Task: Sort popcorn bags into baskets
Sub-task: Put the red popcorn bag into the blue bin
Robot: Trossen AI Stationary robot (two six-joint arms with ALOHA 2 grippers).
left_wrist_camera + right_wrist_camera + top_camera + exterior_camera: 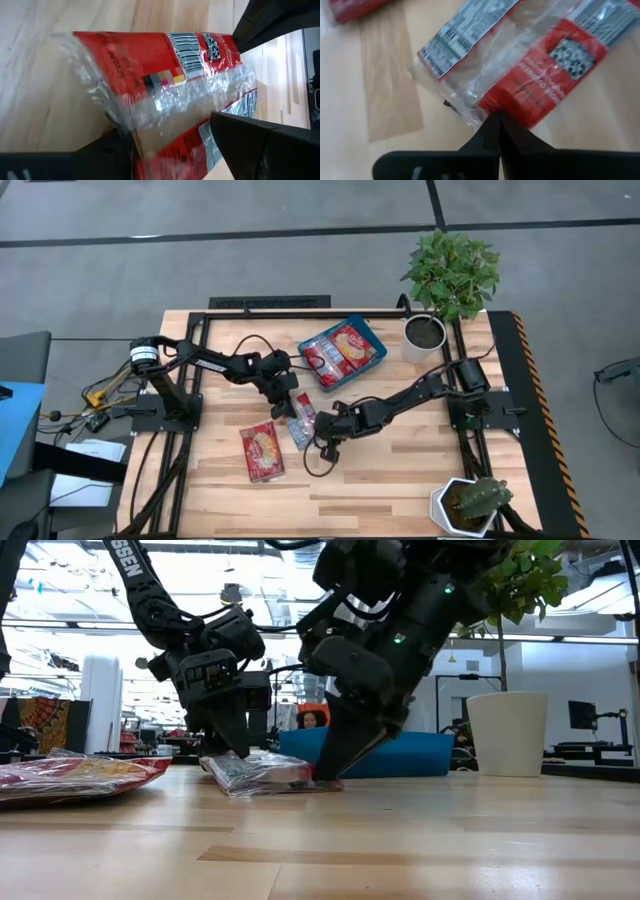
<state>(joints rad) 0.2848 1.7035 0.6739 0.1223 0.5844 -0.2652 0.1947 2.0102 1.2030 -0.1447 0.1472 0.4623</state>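
Observation:
A popcorn bag [300,420], red with a clear crinkled middle, lies on the wooden table between my two grippers. My left gripper [288,398] has a finger near its crimped end and one over its body. My right gripper [325,432] is shut, its tips down at the bag's other end [520,75]. A second popcorn bag [263,451], red with a cream picture, lies flat nearer the front edge. The teal basket [375,338] at the far middle holds more red bags. My left gripper is open along the bag's length, one finger [235,140] by the crimped end and the other farther along the bag. The fingers slant down from the table's left and far side. The bag rests on the table. My right gripper touches the bag's end, at the clear wrap's edge [477,115] beside the red flap, with its shut fingertips [497,125]. They slant down from the table's right side. That end lies on the table [320,778].
A white pot with a leafy plant [424,335] stands right of the basket. A white pot with a cactus [468,505] sits at the front right corner. Bare wood lies along the front and right of the bags.

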